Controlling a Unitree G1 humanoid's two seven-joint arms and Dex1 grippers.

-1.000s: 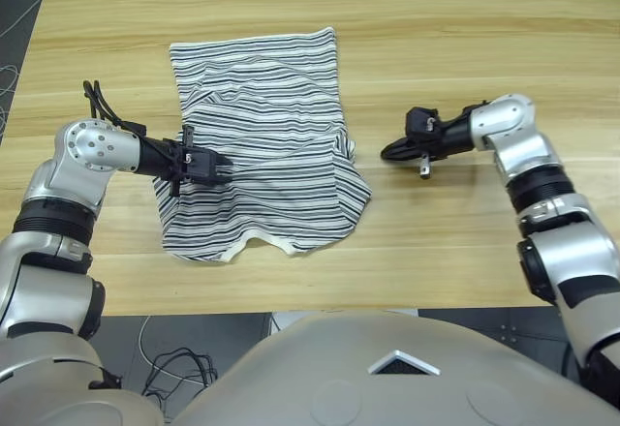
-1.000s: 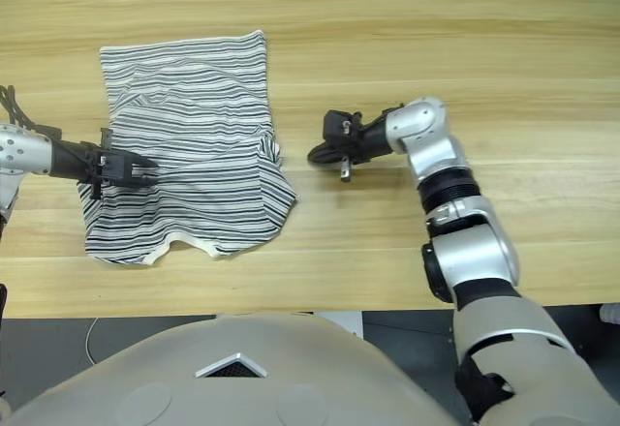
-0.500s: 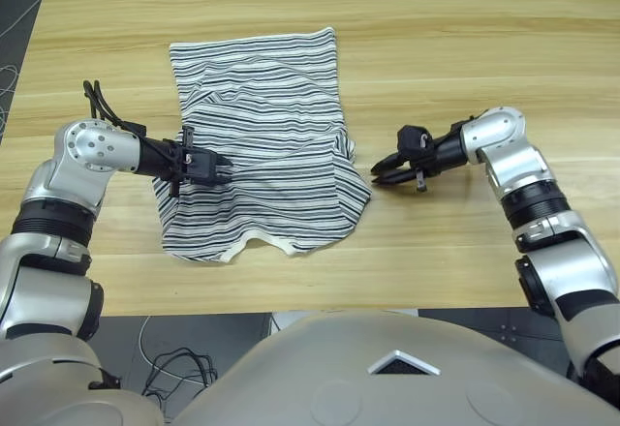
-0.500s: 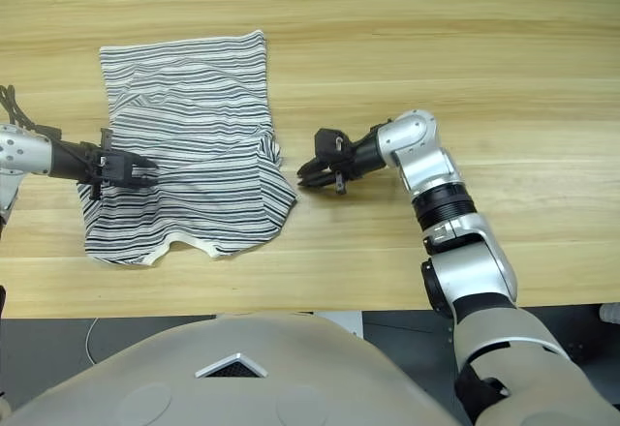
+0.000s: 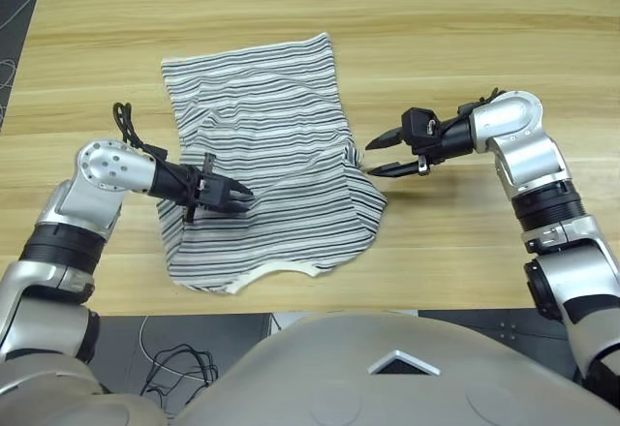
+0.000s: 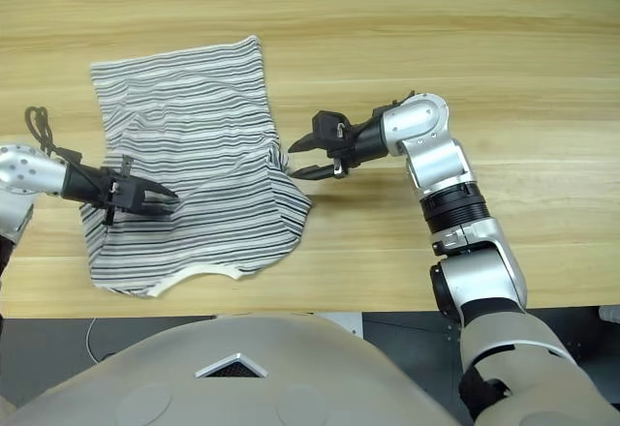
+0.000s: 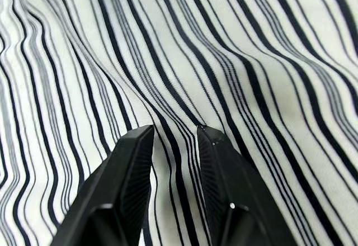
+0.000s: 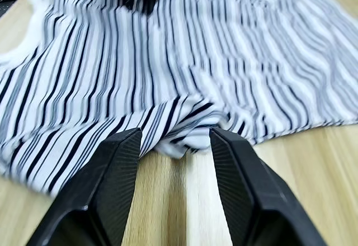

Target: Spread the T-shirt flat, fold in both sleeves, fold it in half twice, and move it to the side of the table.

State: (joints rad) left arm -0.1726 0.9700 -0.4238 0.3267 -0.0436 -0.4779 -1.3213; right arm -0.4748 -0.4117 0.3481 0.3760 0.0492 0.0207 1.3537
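Striped black-and-white cloth, one T-shirt [image 5: 271, 116], is laid wrinkled on one wooden table [image 5: 465, 19], not yet flat and no sleeve folded. Two grippers are counted. The left gripper [image 5: 242, 197] is set on the shirt's left half, and its jaws are judged part open on the cloth, not pinching it. The right gripper [image 5: 371, 155] is held with jaws wide apart. The bunched edge [image 8: 184, 128] of the shirt lies straight ahead of them, just at the fingertips, not pinched. The shirt's long axis runs away from the robot, crosswise to both jaw lines. The right arm is nearer that bunch, so a short push forward and a close is judged to be needed next.
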